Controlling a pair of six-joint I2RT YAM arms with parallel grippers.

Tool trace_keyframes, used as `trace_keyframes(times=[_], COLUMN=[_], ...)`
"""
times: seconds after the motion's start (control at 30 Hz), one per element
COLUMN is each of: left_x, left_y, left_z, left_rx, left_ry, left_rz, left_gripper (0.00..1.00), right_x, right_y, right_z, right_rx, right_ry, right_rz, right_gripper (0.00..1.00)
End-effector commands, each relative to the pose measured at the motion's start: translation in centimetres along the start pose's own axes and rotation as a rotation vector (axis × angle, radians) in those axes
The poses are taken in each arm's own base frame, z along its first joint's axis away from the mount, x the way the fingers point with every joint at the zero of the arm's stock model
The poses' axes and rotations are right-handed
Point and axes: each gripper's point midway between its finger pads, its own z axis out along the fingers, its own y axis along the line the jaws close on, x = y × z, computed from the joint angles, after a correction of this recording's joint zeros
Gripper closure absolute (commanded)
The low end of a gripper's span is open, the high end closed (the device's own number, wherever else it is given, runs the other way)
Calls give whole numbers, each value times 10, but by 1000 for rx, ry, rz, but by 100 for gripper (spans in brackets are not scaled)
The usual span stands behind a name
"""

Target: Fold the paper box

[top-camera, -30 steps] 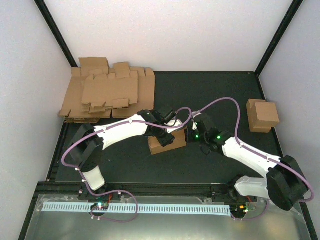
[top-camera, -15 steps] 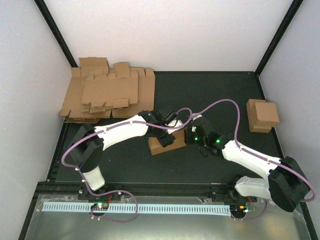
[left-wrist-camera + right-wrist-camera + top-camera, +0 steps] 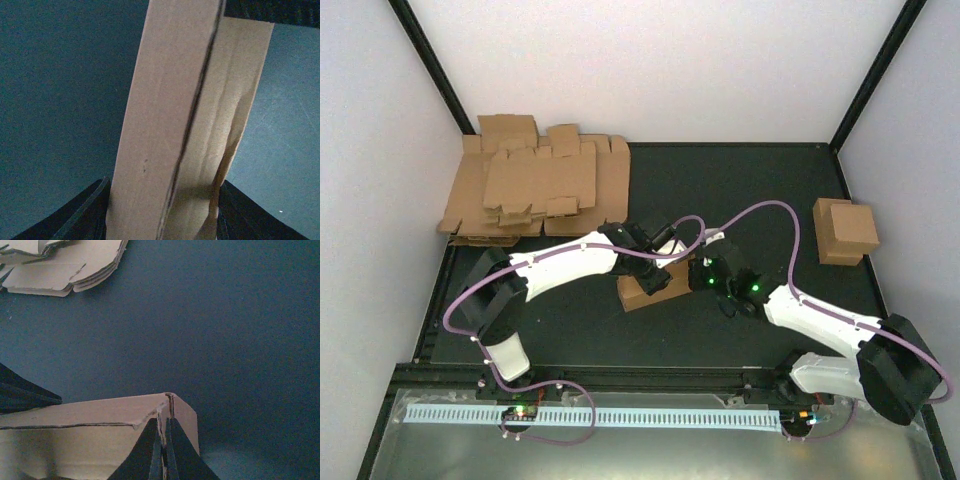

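Right pincer has stayed in place at the paper box [image 3: 655, 285] and its elbow has shifted slightly; left arm and box unchanged.

Left pincer [image 3: 162, 212] is about half open and clamped on the paper box, one finger on each long wall, with the box running straight out ahead of the pincer. Right pincer [image 3: 163, 450] is fully closed and pinches a thin card edge of the box. Its tips sit at the box's end corner, right on the seam where an end flap meets the wall. From the top view, the box lies on the counter [image 3: 740, 190], between the two pincers, under the left one and just left of the right one.

Pile of flat blanks [image 3: 535, 190] is well beyond the left pincer, at the far left. A finished box [image 3: 847, 230] is well to the right of the right pincer.

Handling, as a judgement:
- Box should be very light, so it will slide on the counter if pushed with nothing bracing it.
- Thin card is stiff across a flat panel but gives at the score lines.
- Walls will cave or crease under a hard squeeze, since the inside is hollow.
- Surface is matte, so grip should be fair.
- Best hold is across the two long walls, low and near mid-length, as the left pincer has it.
- Flaps are best pushed close to their fold line with closed tips, not at the free edge, where the card would buckle.
- Seam at the corner looks slightly ragged; poking there could tear it.
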Motion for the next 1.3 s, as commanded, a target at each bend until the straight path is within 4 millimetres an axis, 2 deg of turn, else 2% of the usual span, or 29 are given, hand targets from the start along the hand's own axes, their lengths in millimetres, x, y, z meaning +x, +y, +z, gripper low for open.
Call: trace_keyframes(times=[0.0,0.17,0.5,0.83,1.1,1.27], left_x=[-21,-17,-12,-12,-12,-12], left_y=[9,11,17,15,14,11], left_z=[-12,-11,-9,-9,-9,-9], left_rx=[-50,-67,-100,-91,-80,-62], left_ry=[-75,-60,-38,-38,-39,-41], left_rz=[-14,-6,33,46,46,50], left_gripper=[45,45,45,45,45,45], right_x=[48,45,54,49,42,25], right_y=[-31,-38,-45,-53,-49,-32], right_z=[4,1,-5,-10,-12,-19], right_rx=[123,173,199,255,248,187], right_ry=[167,172,211,201,190,158], right_rz=[-75,-107,-101,-118,-111,-71], right_gripper=[98,98,98,98,98,98])
